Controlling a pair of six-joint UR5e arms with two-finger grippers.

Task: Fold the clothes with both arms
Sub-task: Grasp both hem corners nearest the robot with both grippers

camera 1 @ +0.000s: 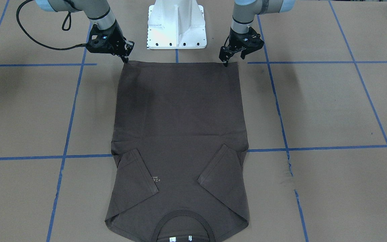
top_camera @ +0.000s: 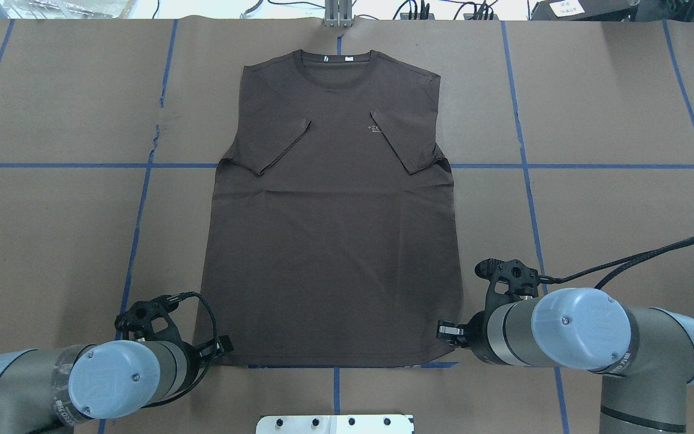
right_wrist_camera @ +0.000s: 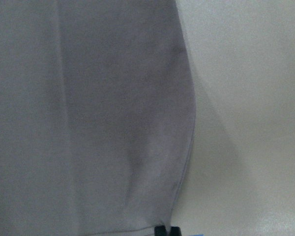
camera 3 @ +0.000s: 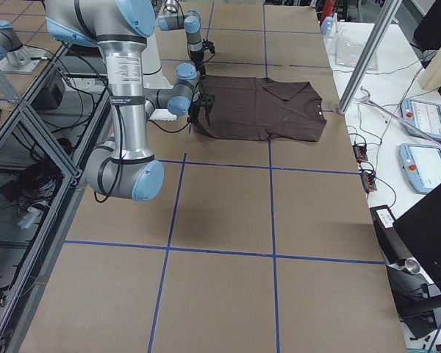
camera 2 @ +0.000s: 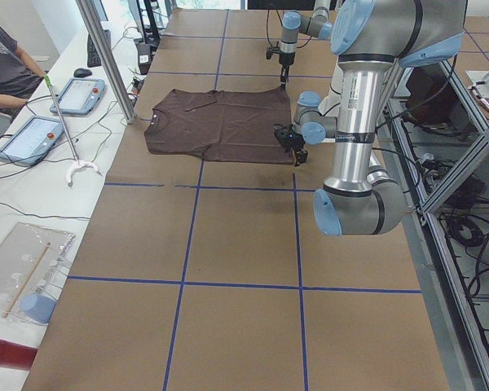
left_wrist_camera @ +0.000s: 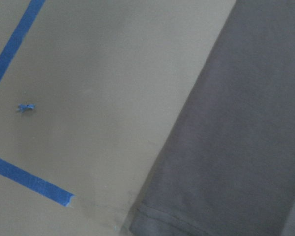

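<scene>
The dark brown T-shirt (camera 1: 180, 111) lies flat on the brown table, both sleeves folded inward, with its collar (top_camera: 335, 60) at the far edge and its hem toward me. My left gripper (camera 1: 225, 62) is tipped down on one hem corner, fingers wide open at the cloth; in the overhead view it (top_camera: 221, 349) is at the hem's left end. My right gripper (camera 1: 126, 60), which trails a black cable, pinches the other hem corner (top_camera: 446, 331). Its fingertips (right_wrist_camera: 166, 231) show at the hem edge. The left wrist view shows the hem corner (left_wrist_camera: 147, 221) and bare table with blue tape.
The white pedestal base (camera 1: 176, 27) stands just behind the hem, between the arms. Blue tape lines (camera 1: 66, 134) cross the table. A metal pole (camera 2: 106, 61), tablets (camera 2: 33, 134) and a seated person (camera 2: 4, 61) are beyond the collar side.
</scene>
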